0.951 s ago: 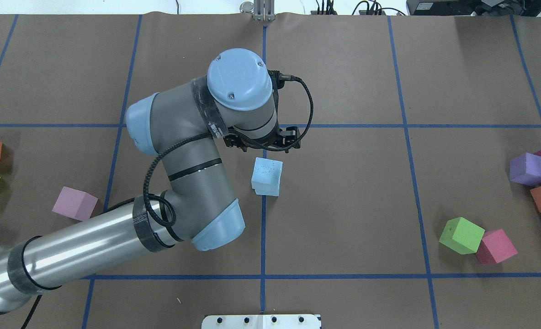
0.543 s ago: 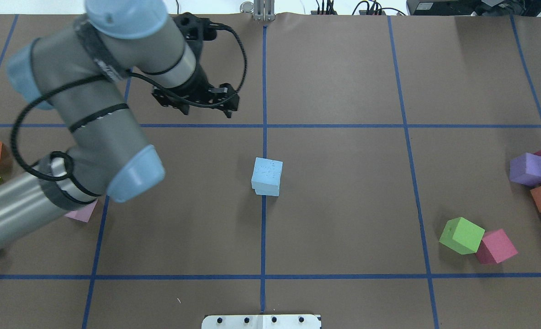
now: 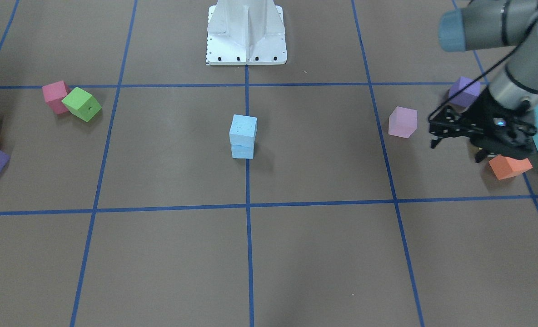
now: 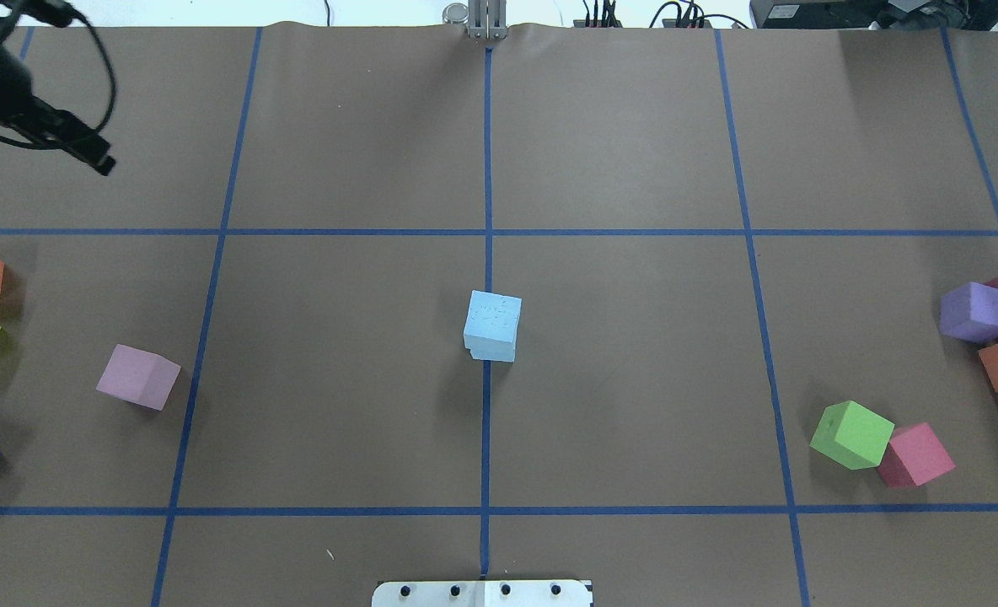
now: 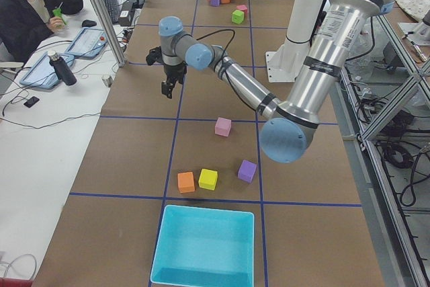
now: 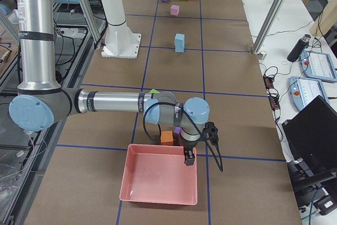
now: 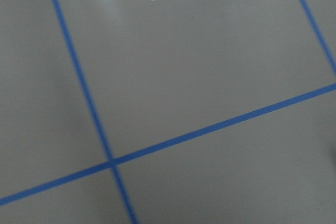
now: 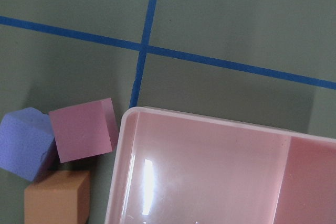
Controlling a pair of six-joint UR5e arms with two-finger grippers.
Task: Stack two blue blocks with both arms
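Observation:
Two pale blue blocks (image 4: pixel 492 324) stand stacked at the table's centre, the upper one (image 3: pixel 243 128) squarely on the lower one (image 3: pixel 242 151). The stack also shows in the exterior right view (image 6: pixel 179 42). Nothing touches it. My left gripper (image 3: pixel 455 150) is open and empty, held above the table far to my left, near an orange cube (image 3: pixel 509 166). Only one of its fingers (image 4: pixel 94 158) shows in the overhead view. My right gripper (image 6: pixel 188 157) hangs over the edge of a pink tray (image 6: pixel 158 180). It is open.
A turquoise box (image 5: pixel 205 247) sits at my left end. Pink (image 4: pixel 138 377), orange, yellow and purple cubes lie on the left. Green (image 4: pixel 851 434), magenta (image 4: pixel 916 455), purple (image 4: pixel 977 312) and orange cubes lie on the right, by the pink tray (image 8: pixel 210 171).
My left arm has swung from just behind the blue stack out to the far left, almost leaving the overhead view. The stack has stayed put.

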